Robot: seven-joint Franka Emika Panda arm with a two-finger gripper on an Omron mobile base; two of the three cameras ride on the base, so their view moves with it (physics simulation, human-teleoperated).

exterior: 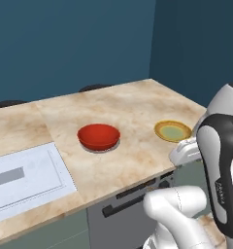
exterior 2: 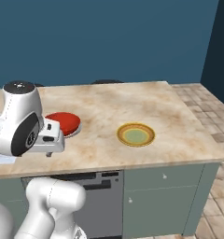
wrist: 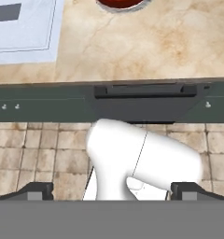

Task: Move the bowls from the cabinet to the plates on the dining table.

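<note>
The bowl [exterior: 99, 136] sat on a plate [exterior: 105, 148] near the middle of the dining table [exterior: 128, 104]. A second plate [exterior: 173, 131] lay bare on the same top, well apart to the bowl's right and nearer the table's right end. A flat inset panel [exterior: 26, 177] lay in the top to the bowl's left, by the front edge. Below that front edge stood a dishwasher front [exterior 2: 97, 203], with cabinet doors [exterior 2: 165, 200] to its right. Two chair backs [exterior: 95, 88] rose behind the far edge.
</note>
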